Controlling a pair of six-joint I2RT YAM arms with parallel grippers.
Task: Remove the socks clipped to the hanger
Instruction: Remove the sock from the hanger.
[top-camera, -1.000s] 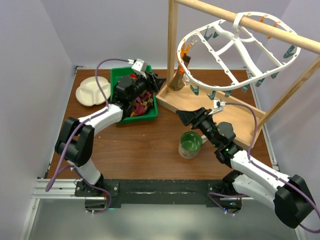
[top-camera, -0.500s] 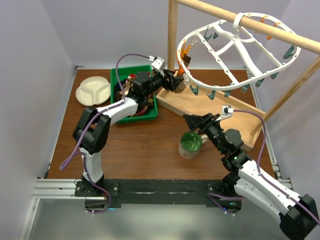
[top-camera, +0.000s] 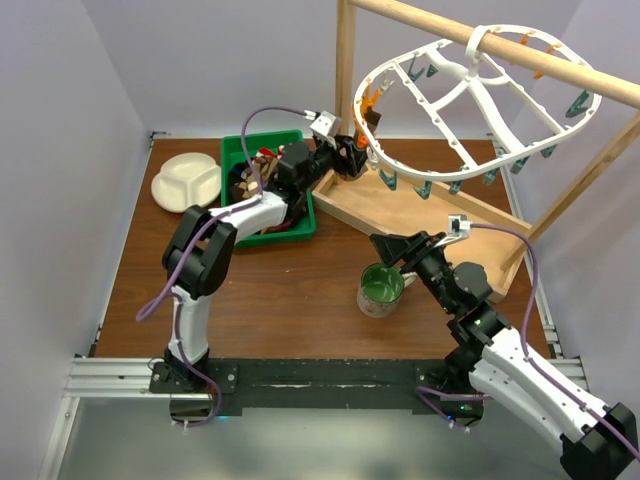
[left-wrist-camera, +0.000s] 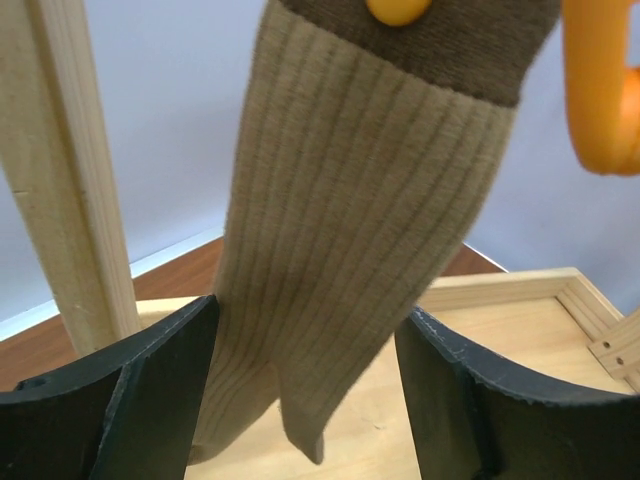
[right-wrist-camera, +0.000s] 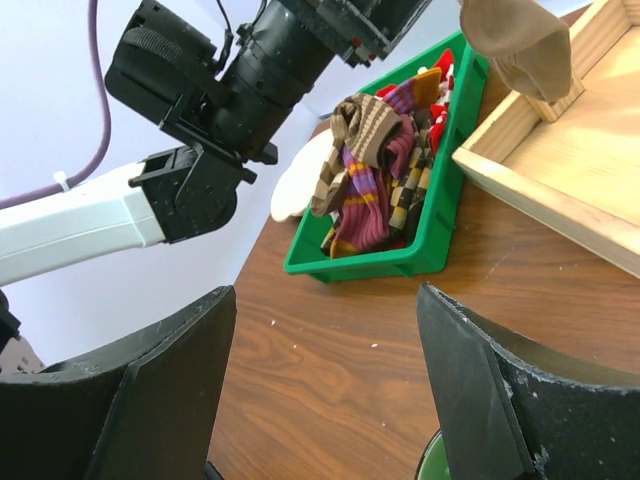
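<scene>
Since 1 s ago L arm has swung off the green bin (top-camera: 262, 145) and reached over to the left rim of the white hanger (top-camera: 466, 66). L gripper (top-camera: 350, 158) now sits right at the tan ribbed sock (top-camera: 366, 120) next to the wooden post (top-camera: 345, 60). R arm has pulled back a bit. R gripper (top-camera: 385, 250) hangs by the green mug (top-camera: 381, 288), fingers wide apart, nothing held, well apart from that sock. Wrist view: L gripper is spread, one finger each side of the sock, not clamped. The finger on the post side is just beside the fabric; can't tell if touching. Sock hangs w/ long axis vertical, brown cuff up in an orange clip (left-wrist-camera: 400, 10), toe end down toward the wooden tray (top-camera: 430, 215), so it lies straight ahead, btwn the L fingers. Several other socks (right-wrist-camera: 370, 170) lie piled in the bin. L arm is by far the nearer. Next move prob. needs the fingers shutting across the sock's width below the cuff, then a pull down along its length, away from the clip.
</scene>
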